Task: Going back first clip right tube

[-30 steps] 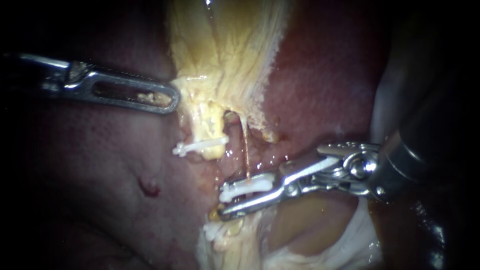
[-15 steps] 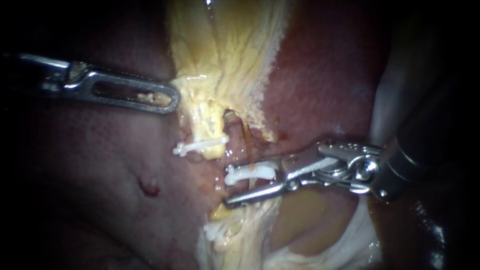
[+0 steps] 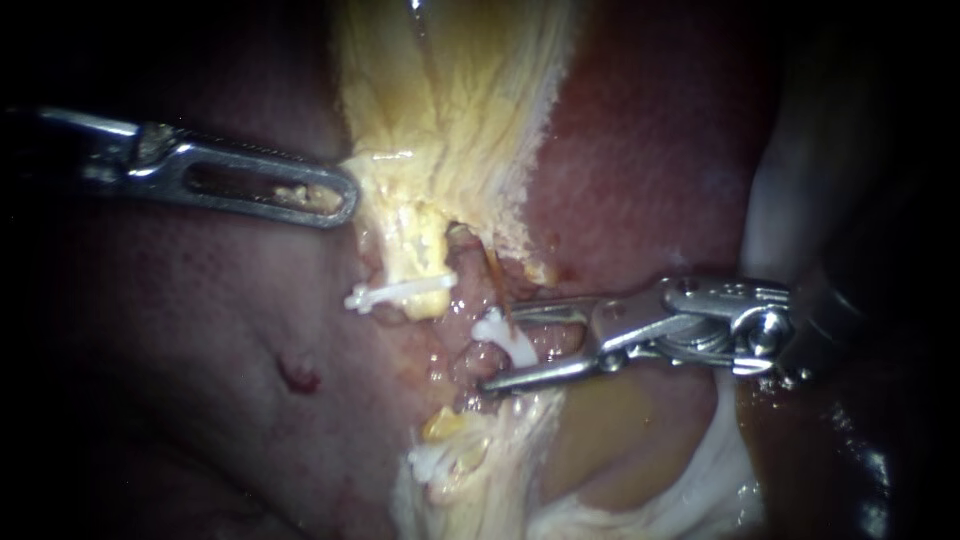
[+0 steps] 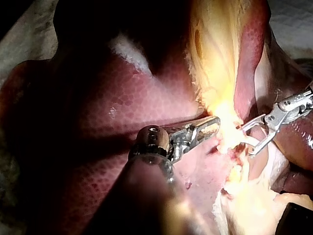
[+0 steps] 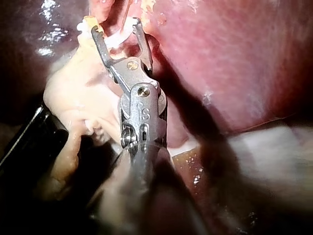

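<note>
The thin orange-brown right tube (image 3: 493,270) runs down from the yellow gallbladder tissue (image 3: 450,110). A white clip (image 3: 503,336) sits on it, tilted. My right instrument (image 3: 500,347) comes in from the right, its jaws open around the clip, which still touches a jaw; the right wrist view shows the same open jaws (image 5: 117,30) with the clip (image 5: 116,40) between them. My left instrument (image 3: 335,197) is shut on the gallbladder's edge, also in the left wrist view (image 4: 209,127). The thicker left tube (image 3: 415,255) carries its own white clip (image 3: 400,293).
Dark red liver (image 3: 640,160) lies on both sides of the tubes. A third white clip (image 3: 428,462) sits lower in pale yellow tissue. A small red spot (image 3: 298,376) marks the liver at the left. White fatty tissue (image 3: 700,480) lies below the right instrument.
The right instrument has drawn back to the right. The clip it carried still touches a jaw, closed on the thin tube and tilted. The left instrument has not moved.
</note>
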Tool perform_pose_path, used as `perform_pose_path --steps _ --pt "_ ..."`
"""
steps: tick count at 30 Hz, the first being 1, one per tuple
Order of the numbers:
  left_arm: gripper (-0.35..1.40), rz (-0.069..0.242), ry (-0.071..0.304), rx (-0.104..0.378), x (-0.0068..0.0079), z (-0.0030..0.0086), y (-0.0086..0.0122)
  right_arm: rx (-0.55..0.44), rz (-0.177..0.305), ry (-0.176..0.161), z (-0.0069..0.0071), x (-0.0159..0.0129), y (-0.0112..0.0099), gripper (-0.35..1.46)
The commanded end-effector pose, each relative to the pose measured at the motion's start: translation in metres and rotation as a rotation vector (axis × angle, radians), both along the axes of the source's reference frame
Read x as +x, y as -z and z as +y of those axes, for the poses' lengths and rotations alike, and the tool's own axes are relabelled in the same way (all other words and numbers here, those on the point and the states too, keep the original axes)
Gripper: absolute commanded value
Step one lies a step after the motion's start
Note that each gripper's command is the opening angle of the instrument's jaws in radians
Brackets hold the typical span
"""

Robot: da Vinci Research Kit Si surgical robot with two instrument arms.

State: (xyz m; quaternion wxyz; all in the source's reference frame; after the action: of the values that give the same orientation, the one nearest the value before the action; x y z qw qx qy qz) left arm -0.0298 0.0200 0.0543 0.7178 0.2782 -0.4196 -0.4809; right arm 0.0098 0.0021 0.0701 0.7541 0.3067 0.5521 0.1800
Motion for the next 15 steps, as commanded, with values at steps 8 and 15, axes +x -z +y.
perform_pose_path --steps 8,15 --pt "-0.35 0.0 0.0 0.0 0.0 0.0 0.0 -0.048 0.01 0.0 0.0016 -0.0025 0.0018 0.5" --pt "-0.35 0.0 0.0 0.0 0.0 0.0 0.0 -0.053 0.003 -0.01 0.0014 -0.002 0.0019 0.5"
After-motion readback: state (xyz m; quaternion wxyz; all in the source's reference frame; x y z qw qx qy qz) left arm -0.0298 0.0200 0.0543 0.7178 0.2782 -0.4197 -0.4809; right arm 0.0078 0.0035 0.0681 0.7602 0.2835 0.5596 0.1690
